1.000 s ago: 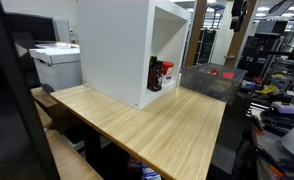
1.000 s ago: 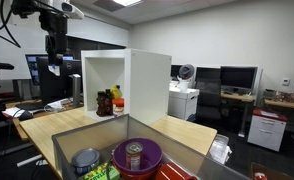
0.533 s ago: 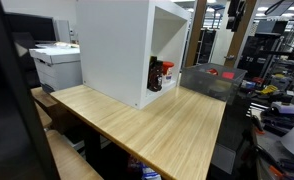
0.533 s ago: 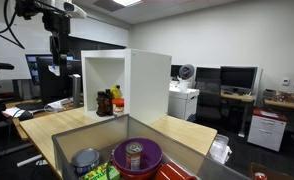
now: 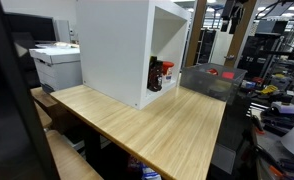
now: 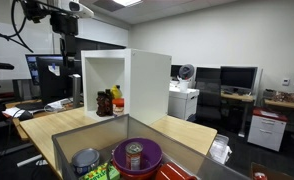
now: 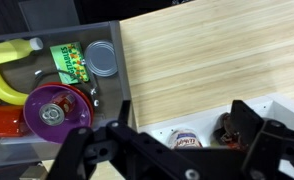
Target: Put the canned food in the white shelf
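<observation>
**Cans wait in bin as robot arm hangs over office table**

An open-plan office with grey carpet, ceiling lights and desks carrying dark monitors (image 6: 237,77) surrounds a long table (image 5: 147,125) topped in pale wood grain. The white shelf (image 5: 112,50) stands on the table, its one open face holding a cluster of bottles (image 6: 107,100) on its floor. A clear-walled bin (image 6: 87,135) sits at the table's end, close by the shelf, with hardly any gap between them. A white storage box (image 5: 57,62) stands off the table, beyond the shelf's closed side.

The robot's gripper (image 6: 65,56) hangs high over the table, level with the shelf's top edge in an exterior view. In the wrist view the gripper (image 7: 162,138) has its jaws spread wide with nothing between them, looking straight down on the wood, with the bin to one side and the shelf's edge at the bottom.

Inside the bin lie a purple bowl (image 7: 42,100), a banana (image 7: 7,60) and a green packet (image 7: 69,62). The silver-lidded can (image 7: 102,58) stands upright on the bin's floor beside the packet. A second can (image 6: 135,155) stands in the purple bowl.
</observation>
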`<control>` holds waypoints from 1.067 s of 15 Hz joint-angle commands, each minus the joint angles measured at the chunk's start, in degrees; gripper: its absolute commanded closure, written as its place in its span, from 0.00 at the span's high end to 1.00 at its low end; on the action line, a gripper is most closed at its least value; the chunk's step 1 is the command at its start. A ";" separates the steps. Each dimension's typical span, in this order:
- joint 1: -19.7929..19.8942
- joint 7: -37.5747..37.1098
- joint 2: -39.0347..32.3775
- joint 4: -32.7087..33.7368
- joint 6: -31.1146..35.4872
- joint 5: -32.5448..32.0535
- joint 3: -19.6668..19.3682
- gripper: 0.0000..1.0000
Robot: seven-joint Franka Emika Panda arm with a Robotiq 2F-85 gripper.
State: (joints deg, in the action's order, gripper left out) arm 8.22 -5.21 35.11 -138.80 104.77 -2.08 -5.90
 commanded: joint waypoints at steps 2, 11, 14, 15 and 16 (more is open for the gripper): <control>3.19 -1.90 -2.45 0.68 1.35 -0.81 -1.50 1.00; 9.32 -5.98 -8.82 0.71 10.22 -3.05 -4.84 1.00; 10.55 -7.64 -11.46 0.95 12.33 -4.02 -5.42 1.00; 11.01 -8.41 -12.53 1.08 12.83 -4.43 -5.76 1.00; 11.30 -8.92 -13.24 1.17 13.18 -4.67 -5.99 1.00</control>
State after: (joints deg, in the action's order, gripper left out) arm 18.11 -11.37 25.39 -138.77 116.10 -5.28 -11.66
